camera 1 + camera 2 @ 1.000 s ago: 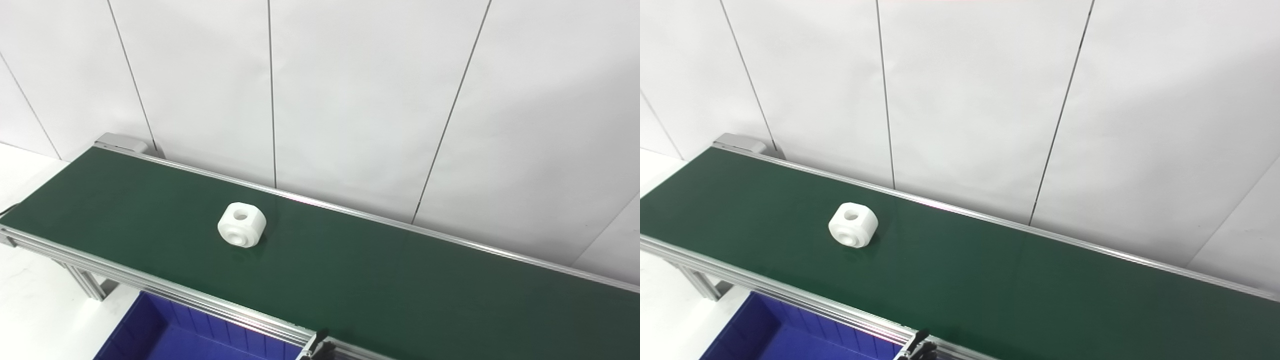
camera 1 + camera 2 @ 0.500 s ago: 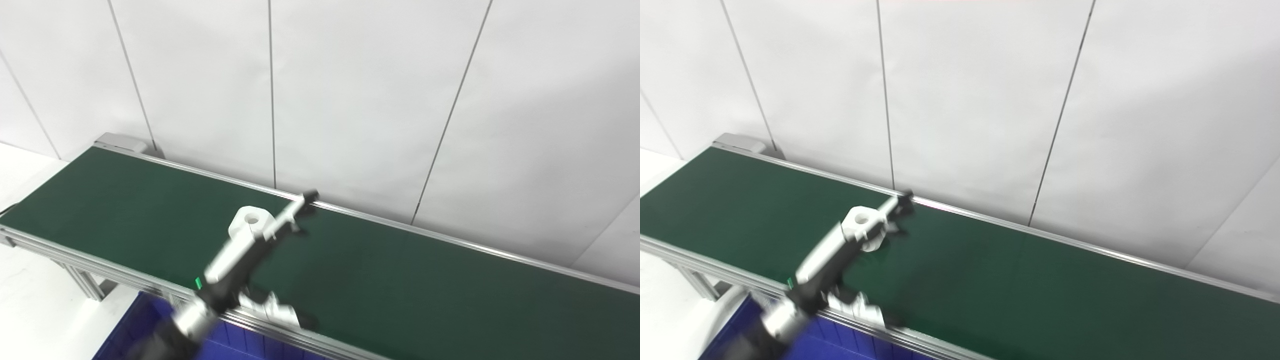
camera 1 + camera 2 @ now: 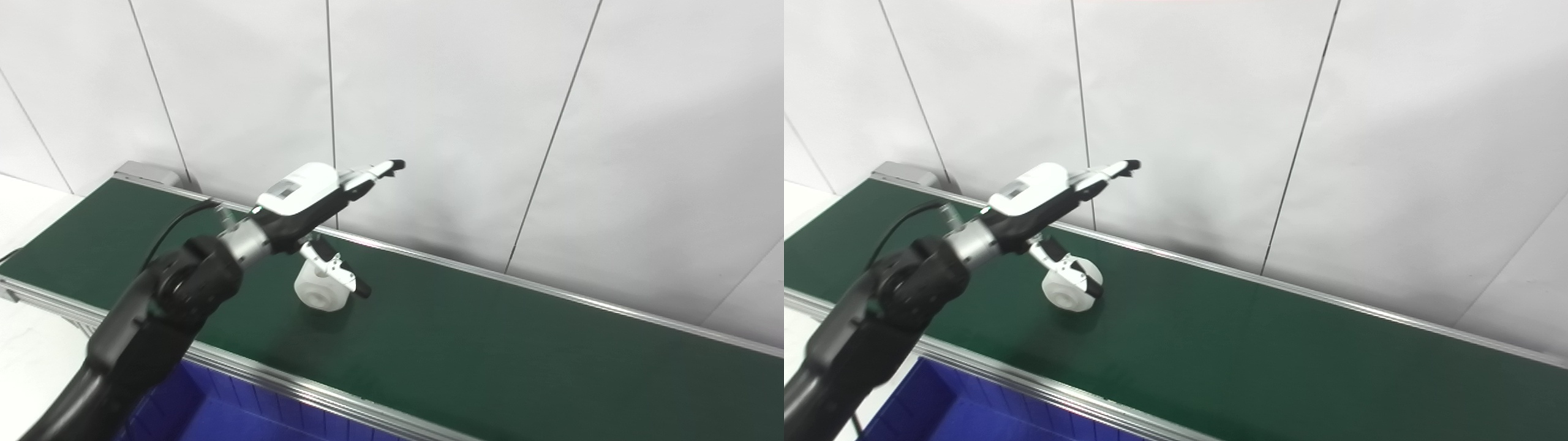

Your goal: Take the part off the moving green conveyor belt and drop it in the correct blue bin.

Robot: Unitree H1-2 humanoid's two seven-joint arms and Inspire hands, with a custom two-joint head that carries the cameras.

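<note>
White part (image 3: 317,289) is carried on the green belt (image 3: 490,343), left of frame centre. Left robot hand (image 3: 306,202) is poised above it, spread, thumb lowered beside it, nothing pinched, for an enclosing grasp.

The left robot hand (image 3: 306,199) is held open, fingers (image 3: 373,171) extended and thumb (image 3: 334,269) angled downward. The left arm (image 3: 159,306) is raised from the lower left. No right robot hand is seen.

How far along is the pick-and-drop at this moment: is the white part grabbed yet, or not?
Done: the left hand has reached out over the conveyor belt, above the white part. In hand: the grab itself; the fingers are spread and the thumb hangs beside the part, which sits on the belt, not lifted. Left: closing on it, lifting, and dropping it into the blue bin. The right hand is out of view.
</note>
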